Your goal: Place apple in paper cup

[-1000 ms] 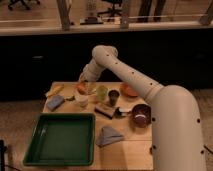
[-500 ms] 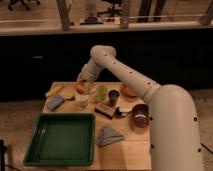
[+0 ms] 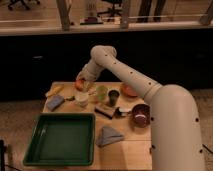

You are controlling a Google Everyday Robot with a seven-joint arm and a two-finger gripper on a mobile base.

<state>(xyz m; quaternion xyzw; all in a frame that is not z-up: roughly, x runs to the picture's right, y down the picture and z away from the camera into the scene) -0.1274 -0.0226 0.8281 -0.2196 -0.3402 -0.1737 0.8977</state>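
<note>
The apple (image 3: 79,84) is a small reddish-orange round shape at the back left of the wooden table, right against the tip of my gripper (image 3: 85,85). The gripper hangs from the white arm, which arcs over from the right. The paper cup (image 3: 81,99), short and whitish, stands just in front of and below the gripper and apple. I cannot tell whether the apple is held or rests on the table.
A translucent green cup (image 3: 101,92) and a small dark cup (image 3: 114,96) stand right of the paper cup. An orange bowl (image 3: 129,90), a dark-red bowl (image 3: 140,115), a green tray (image 3: 60,138), a grey cloth (image 3: 109,135), a banana (image 3: 54,91) and a blue sponge (image 3: 55,102) share the table.
The arm's wrist has shifted only slightly. The gripper stays by the apple above the paper cup.
</note>
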